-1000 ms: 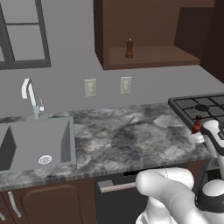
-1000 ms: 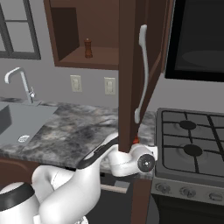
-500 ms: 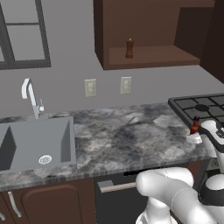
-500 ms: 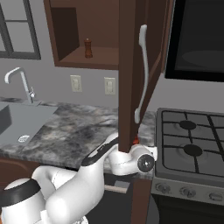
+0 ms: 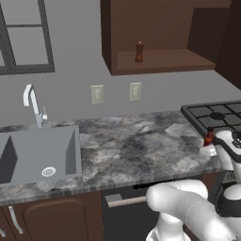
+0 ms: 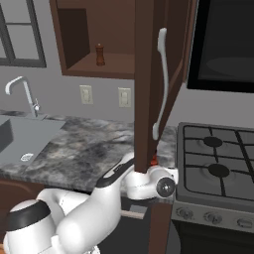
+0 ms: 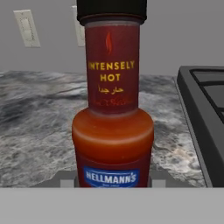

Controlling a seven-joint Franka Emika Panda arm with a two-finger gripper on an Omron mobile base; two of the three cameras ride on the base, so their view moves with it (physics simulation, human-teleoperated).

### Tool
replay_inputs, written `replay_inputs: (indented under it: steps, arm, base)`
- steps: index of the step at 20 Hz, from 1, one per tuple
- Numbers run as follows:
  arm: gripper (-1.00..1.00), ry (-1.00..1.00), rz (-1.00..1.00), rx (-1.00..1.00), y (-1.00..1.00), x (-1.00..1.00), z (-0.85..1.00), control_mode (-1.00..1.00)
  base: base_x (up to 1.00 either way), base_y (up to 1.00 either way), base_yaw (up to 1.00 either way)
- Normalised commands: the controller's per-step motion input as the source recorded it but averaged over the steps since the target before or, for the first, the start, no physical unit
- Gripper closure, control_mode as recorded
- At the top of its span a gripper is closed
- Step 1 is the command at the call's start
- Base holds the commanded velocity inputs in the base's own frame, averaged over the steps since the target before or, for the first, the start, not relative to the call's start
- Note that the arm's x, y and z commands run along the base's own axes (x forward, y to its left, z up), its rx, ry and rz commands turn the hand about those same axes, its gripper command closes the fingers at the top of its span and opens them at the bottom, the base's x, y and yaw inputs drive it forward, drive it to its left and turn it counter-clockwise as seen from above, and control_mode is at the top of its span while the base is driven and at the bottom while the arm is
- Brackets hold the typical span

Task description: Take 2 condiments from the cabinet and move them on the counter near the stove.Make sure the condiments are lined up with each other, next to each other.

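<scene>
Low over the counter, beside the stove, the gripper is held clamped on the upright red sauce bottle. Little has changed since a second ago. The pepper mill is left standing on the cabinet shelf.

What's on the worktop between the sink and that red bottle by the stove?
Nothing: in the left base view the marble counter lies bare between the sink and the red sauce bottle beside the stove.
</scene>
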Motion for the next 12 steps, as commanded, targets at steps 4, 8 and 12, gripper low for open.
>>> replay_inputs:
  steps: [4,8,12]
  arm:
    - [1.00,-0.01,0.00,0.00,-0.01,0.00,-0.13,-1.00]
    - [1.00,-0.03,0.00,0.00,-0.02,0.00,-0.09,-1.00]
    - [1.00,-0.05,0.00,0.00,-0.04,0.02,-0.05,-1.00]
  base:
    - [0.00,0.00,0.00]
    - [0.00,0.00,0.00]
    - [0.00,0.00,0.00]
